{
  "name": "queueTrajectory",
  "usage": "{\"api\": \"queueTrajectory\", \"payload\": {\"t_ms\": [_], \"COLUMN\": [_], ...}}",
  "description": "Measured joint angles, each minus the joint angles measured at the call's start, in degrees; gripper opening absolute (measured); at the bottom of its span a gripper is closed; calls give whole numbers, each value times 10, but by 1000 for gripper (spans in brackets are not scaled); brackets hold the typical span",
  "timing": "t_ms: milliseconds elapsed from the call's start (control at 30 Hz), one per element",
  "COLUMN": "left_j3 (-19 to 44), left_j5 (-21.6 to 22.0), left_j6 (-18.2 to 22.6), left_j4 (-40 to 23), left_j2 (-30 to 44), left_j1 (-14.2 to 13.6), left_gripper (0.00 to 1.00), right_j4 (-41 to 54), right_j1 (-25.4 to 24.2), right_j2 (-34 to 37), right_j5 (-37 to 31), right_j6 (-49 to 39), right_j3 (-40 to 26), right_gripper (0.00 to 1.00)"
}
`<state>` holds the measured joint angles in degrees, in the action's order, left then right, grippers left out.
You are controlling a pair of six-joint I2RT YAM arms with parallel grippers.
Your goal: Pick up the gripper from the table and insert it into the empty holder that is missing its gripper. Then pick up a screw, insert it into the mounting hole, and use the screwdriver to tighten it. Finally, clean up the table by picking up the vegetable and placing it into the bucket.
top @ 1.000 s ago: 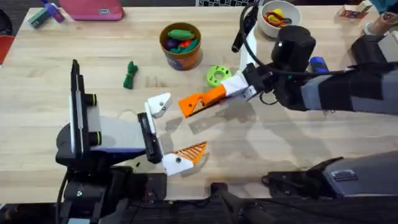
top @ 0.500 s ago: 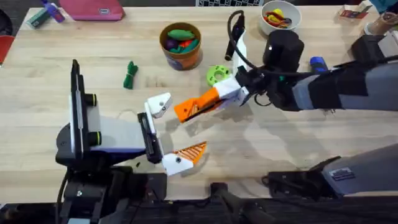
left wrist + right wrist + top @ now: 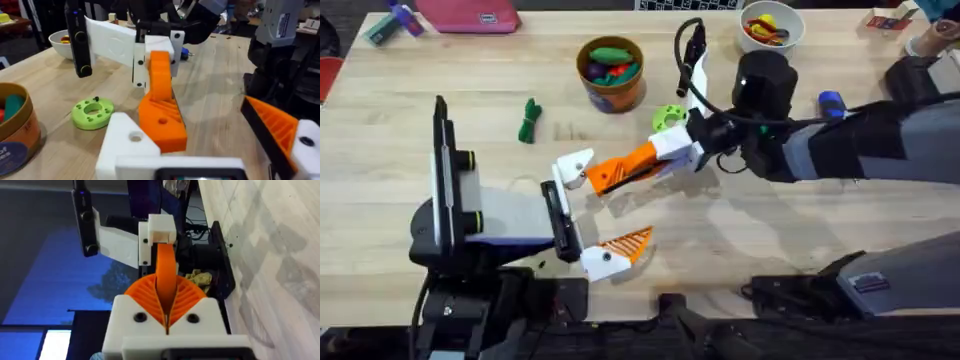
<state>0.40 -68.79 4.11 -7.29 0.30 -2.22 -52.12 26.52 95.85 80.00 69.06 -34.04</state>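
Overhead: you had the right claw (image 3: 655, 160) clamped on the gripper (image 3: 620, 170), its tip touching the empty holder (image 3: 575, 167) of the left claw (image 3: 590, 215), whose fingers stood wide apart.
Overhead, surface (image 3: 770, 240): your vegetable (image 3: 528, 120) lay well left of the bucket (image 3: 610, 72); a green disc (image 3: 668, 117) sat behind the right claw.
Left wrist: the gripper (image 3: 161, 107) hung just beside the empty holder (image 3: 125, 142).
Right wrist: both pads (image 3: 190, 297) pinched the gripper (image 3: 166, 275).
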Motion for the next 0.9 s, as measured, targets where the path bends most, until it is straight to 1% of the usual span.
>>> {"api": "queueTrajectory", "payload": {"t_ms": [633, 900], "left_j3": [0, 0], "left_j5": [0, 0], "left_j6": [0, 1], "left_j4": [0, 0], "left_j2": [0, 0], "left_j1": [0, 0], "left_gripper": [986, 987], "right_j4": [-41, -45], "right_j1": [1, 10], "right_j2": [0, 0], "right_j5": [-14, -47], "right_j6": [2, 13], "right_j3": [0, 0], "right_gripper": [9, 9]}}
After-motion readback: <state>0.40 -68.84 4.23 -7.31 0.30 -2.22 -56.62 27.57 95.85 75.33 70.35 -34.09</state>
